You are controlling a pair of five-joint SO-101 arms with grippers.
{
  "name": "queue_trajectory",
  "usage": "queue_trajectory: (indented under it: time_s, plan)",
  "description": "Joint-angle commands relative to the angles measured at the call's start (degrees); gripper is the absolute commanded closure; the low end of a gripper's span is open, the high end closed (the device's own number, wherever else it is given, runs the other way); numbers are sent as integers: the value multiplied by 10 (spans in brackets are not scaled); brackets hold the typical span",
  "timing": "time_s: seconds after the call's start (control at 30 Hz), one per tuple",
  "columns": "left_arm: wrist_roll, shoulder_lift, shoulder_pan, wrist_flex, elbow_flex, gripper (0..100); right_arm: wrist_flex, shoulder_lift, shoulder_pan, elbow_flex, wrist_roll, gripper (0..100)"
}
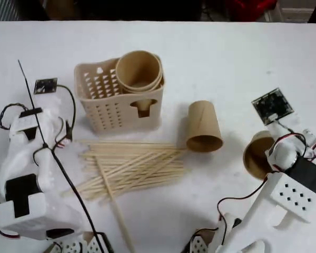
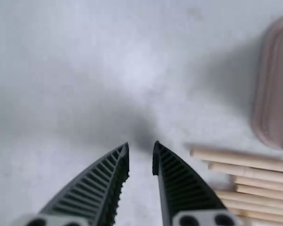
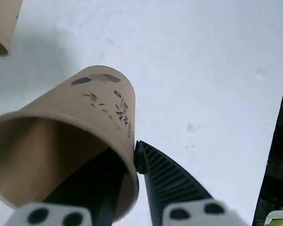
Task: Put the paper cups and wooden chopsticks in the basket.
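White table [image 1: 237, 58] spreads wide behind basket [image 1: 102, 113] (right jaws pinch a cup [image 3: 85, 106]).

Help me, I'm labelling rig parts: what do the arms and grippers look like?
The left arm and right arm are white shells with black motor blocks and loose red and black wires; the right arm carries a plate of dot holes. The left gripper and right gripper have dark grey, tapered, ribbed fingers on white mounts.

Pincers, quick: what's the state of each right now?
Left pincer: open a little, empty.
Right pincer: shut on a cup, one finger inside its rim.
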Motion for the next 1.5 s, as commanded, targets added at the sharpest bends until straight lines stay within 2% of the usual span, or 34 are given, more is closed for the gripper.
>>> queue_trajectory:
  time_s: [0.0,0.17,0.33,0.43,0.5,0.6,0.73,0.83,0.93,1.03,1.23,1.47]
  plan:
    - [-4,-1,11,-8,-2,902,36,-4,0,-78,-38,981]
    - [-4,-1,11,-8,-2,902,82,-4,-2,-156,-80,981]
    - [-4,-1,11,-8,-2,902,114,-4,-36,-193,-101,981]
    - [-4,-1,11,-8,-2,902,119,-4,-66,-232,-153,981]
    - [-4,-1,11,-8,-2,902,118,-4,-99,-273,-213,981]
    - [-4,-1,11,-8,-2,902,117,0,-173,-346,-323,981]
    - [-4,-1,11,-8,-2,902,97,8,-327,-427,-451,981]
    - [-4,-1,11,-8,-2,902,50,31,-440,-441,-518,981]
    - [-4,-1,11,-8,-2,902,11,79,-518,-442,-545,981]
    - [-4,-1,11,-8,-2,902,0,136,-562,-446,-557,981]
    - [-5,-1,11,-8,-2,902,-9,220,-573,-446,-564,981]
    - [-7,-1,20,-5,-2,902,-51,250,-572,-445,-564,981]
